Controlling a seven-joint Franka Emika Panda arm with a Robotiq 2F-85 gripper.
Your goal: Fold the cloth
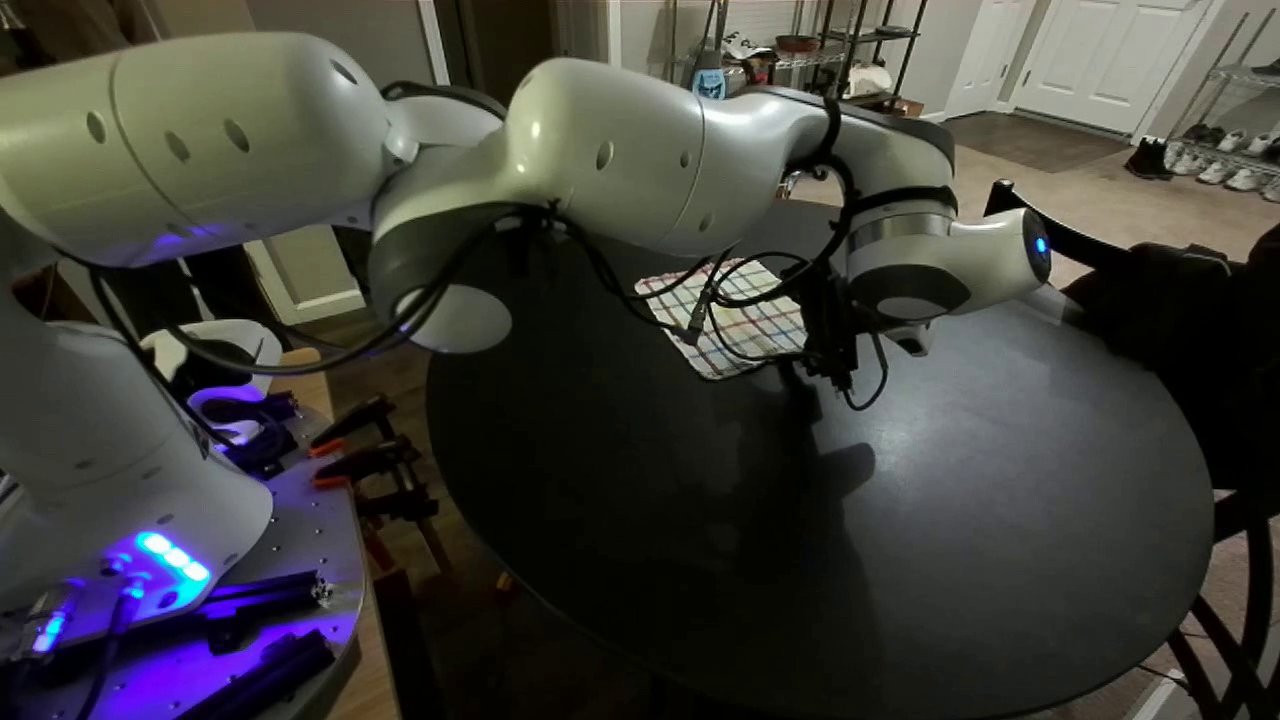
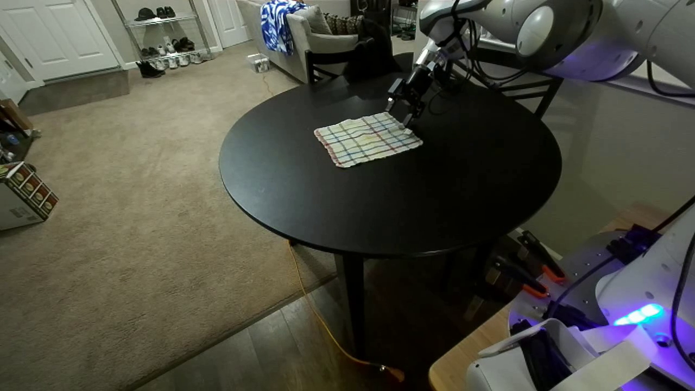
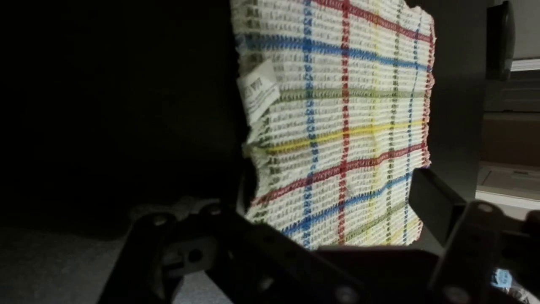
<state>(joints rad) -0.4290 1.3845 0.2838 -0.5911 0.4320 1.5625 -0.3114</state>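
The cloth (image 2: 369, 139), white with red, blue, yellow and olive check lines, lies spread out on the round black table (image 2: 391, 206). In an exterior view, hanging cables and the arm cover part of the cloth (image 1: 770, 325). My gripper (image 2: 398, 113) reaches down tilted at one edge of it. In the wrist view the jaws of the gripper (image 3: 334, 183) stand wide apart, with the near part of the cloth (image 3: 363, 114) stretching between and beneath them. Nothing is pinched. A white label (image 3: 258, 90) sticks out along one slightly wavy side. Whether the fingertips touch the fabric I cannot tell.
Dark chairs stand at the table's edge, among them a chair (image 2: 326, 65) beside a heap of black fabric (image 2: 374, 49). Black clamps with orange tips (image 1: 365, 460) sit by the robot's base. Loose cables (image 1: 720, 300) hang from the arm above the cloth.
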